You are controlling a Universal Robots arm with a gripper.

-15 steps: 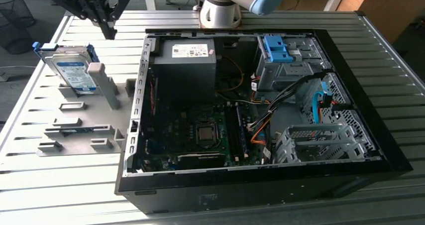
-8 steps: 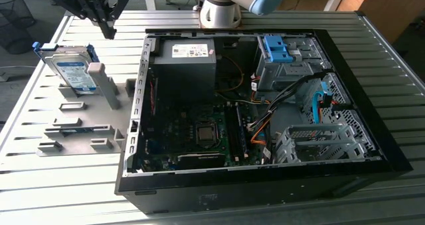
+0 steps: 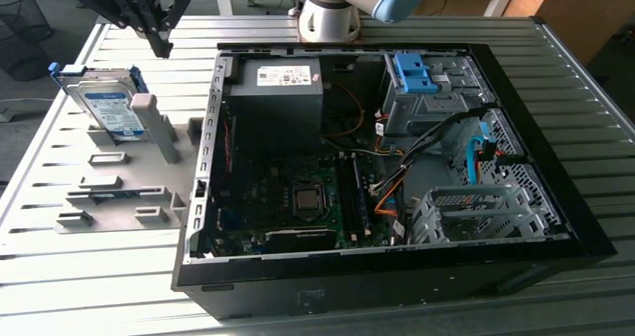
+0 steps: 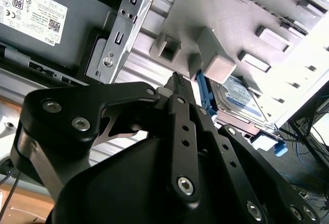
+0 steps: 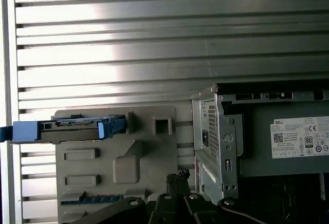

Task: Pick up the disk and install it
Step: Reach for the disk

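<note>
The disk (image 3: pixel 107 102) stands on edge in a grey holder plate (image 3: pixel 124 191) at the exterior view's left, its silver body and white-and-blue label framed by a blue bracket. In the first wrist view the disk (image 5: pixel 77 127) is edge-on; in the second wrist view the disk (image 4: pixel 240 98) shows behind a grey post. My gripper (image 3: pixel 160 47) hangs above the slatted table, a little beyond the disk and apart from it. Its fingers meet at a point, shut on nothing. The fingertips (image 4: pixel 178 81) (image 5: pixel 178 175) show in both wrist views.
An open black computer case (image 3: pixel 555 202) fills the table's middle, with a grey power supply (image 3: pixel 282 83), a blue drive-bay latch (image 3: pixel 412 72) and a metal drive cage (image 3: pixel 476 211). The arm's base (image 3: pixel 332 16) stands behind the case. A tall grey post (image 3: pixel 154 124) rises beside the disk.
</note>
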